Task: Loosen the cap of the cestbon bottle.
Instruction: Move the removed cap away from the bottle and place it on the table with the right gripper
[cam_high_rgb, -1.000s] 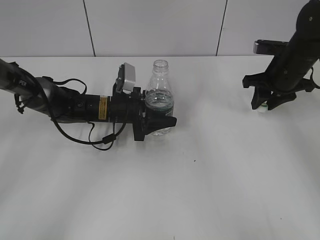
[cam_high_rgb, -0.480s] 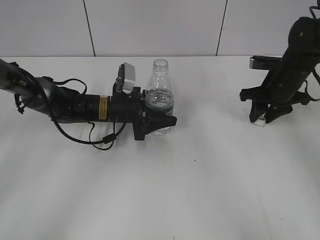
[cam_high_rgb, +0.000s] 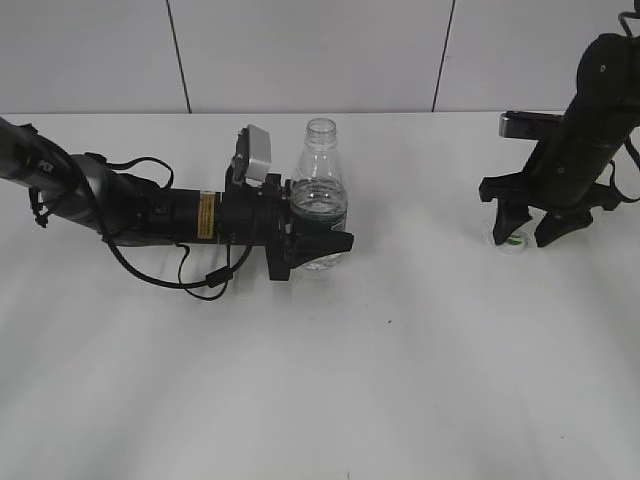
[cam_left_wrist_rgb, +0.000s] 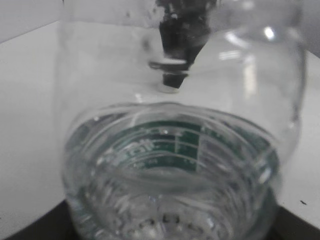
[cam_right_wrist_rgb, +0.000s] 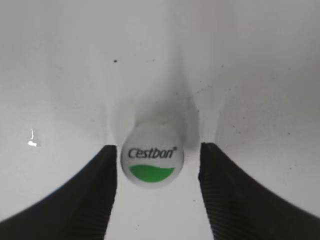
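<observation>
A: Starting on the left, what is there?

B: The left gripper reaches in level over the white table, its jaws clamped round the green label band of the small clear plastic cestbon bottle. The bottle stands upright, and its threaded neck is open with nothing on it.

A: And on the right?

B: The right gripper points down at the table. Its ribbed black fingers are spread, and the small round white screw cap with the green mark lies on the table between them. There is a clear gap on the right side; the left finger looks very close or just touching.

A: So which step is this?

B: I judge the cap already off and set down well apart from the bottle. The next move probably calls for the right arm to lift straight up without nudging the cap.
</observation>
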